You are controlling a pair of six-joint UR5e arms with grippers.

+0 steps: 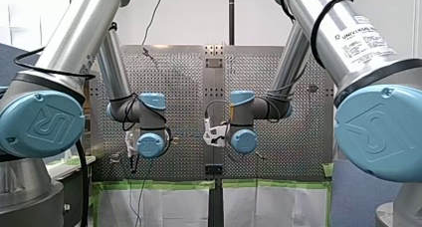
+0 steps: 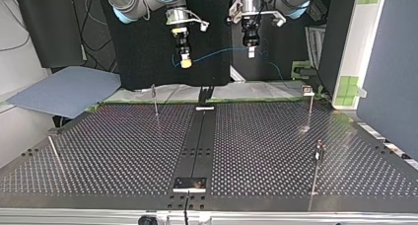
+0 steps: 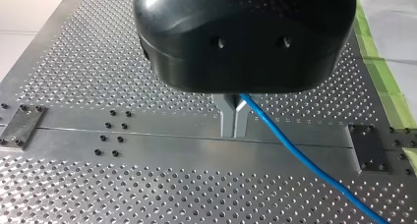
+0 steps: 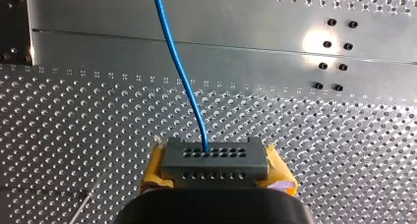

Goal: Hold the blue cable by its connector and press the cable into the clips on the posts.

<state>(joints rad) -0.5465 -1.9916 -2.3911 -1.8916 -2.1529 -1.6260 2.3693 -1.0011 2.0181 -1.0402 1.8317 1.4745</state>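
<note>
In the right wrist view my right gripper (image 4: 216, 174) is shut, its yellow pads (image 4: 153, 171) clamping a grey connector (image 4: 215, 155) with rows of holes. The blue cable (image 4: 179, 71) leaves the connector and runs ahead over the table. In the left wrist view my left gripper (image 3: 234, 132) has its metal fingers shut on the blue cable (image 3: 305, 160), which trails away to one side. The top view shows both grippers high above the table's far edge, my right gripper (image 2: 186, 62) at its left and my left gripper (image 2: 251, 51) at its right, with the cable (image 2: 222, 51) strung between them.
Thin posts stand on the perforated table (image 2: 123, 151): one post (image 2: 155, 100) at the far left of the top view, one clip-topped post (image 2: 309, 104) at the far right, one post (image 2: 318, 163) nearer at the right. A dark rail (image 2: 199, 141) runs down the middle.
</note>
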